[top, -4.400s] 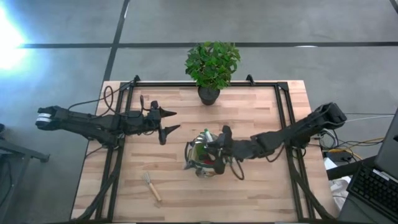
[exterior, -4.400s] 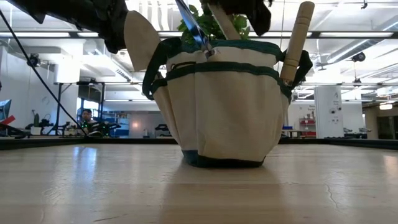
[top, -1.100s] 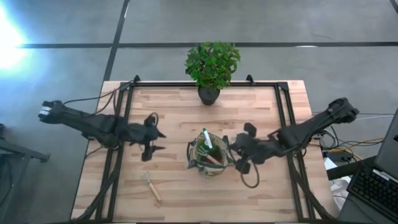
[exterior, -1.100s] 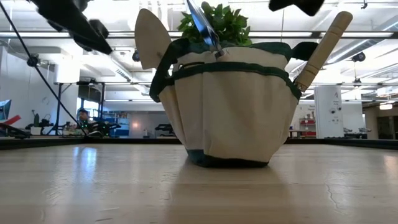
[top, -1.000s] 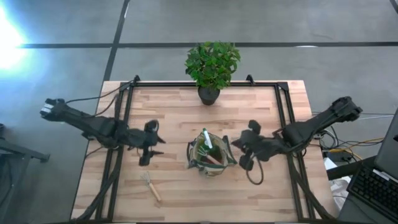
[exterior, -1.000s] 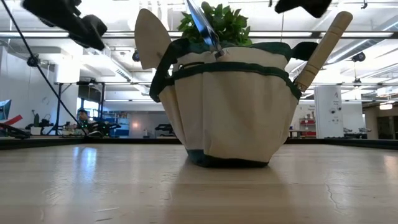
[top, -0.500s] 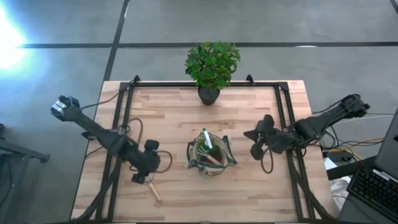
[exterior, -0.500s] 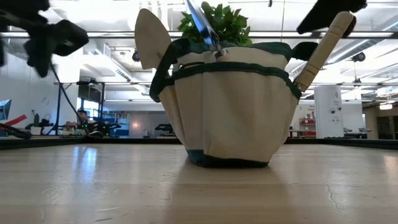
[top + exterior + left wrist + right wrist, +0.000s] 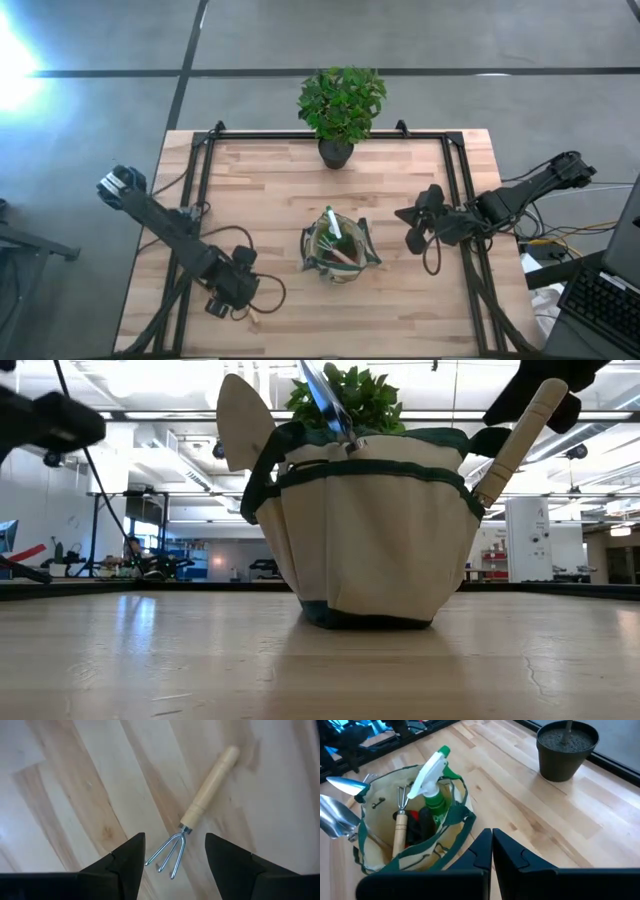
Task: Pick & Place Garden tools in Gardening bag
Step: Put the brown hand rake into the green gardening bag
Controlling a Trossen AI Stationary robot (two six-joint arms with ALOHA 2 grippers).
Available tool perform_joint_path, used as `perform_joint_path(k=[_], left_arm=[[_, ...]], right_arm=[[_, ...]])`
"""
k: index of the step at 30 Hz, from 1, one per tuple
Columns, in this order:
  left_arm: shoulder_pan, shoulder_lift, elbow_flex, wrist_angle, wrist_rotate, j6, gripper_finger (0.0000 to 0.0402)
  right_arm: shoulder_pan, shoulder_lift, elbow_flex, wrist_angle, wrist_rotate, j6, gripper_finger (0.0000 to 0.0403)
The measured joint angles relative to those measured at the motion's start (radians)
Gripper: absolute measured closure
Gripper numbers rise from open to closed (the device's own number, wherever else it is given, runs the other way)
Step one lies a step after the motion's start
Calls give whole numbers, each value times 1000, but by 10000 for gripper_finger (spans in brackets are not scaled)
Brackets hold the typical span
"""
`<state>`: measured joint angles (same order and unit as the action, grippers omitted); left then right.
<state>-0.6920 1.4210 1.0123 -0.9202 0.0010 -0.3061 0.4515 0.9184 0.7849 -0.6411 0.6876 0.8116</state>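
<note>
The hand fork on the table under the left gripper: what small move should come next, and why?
Probably lower the left gripper straight down and close on the hand fork. Its open fingers already straddle the metal tines, and the fork lies flat and alone on the table, outside the gardening bag. The right gripper waits shut beside the bag.

Overhead, table-level, two wrist views

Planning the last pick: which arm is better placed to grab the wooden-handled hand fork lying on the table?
Left. The left gripper hovers open right over the wooden-handled hand fork, prongs between its fingers. The right gripper is shut, beyond the khaki gardening bag.
</note>
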Motion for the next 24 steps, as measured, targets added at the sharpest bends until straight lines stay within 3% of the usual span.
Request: perform_joint_path(k=[24], left_arm=[[-11, 248, -2, 83, 95, 115, 193]], right_arm=[[0, 1, 0, 17, 5, -15, 394]])
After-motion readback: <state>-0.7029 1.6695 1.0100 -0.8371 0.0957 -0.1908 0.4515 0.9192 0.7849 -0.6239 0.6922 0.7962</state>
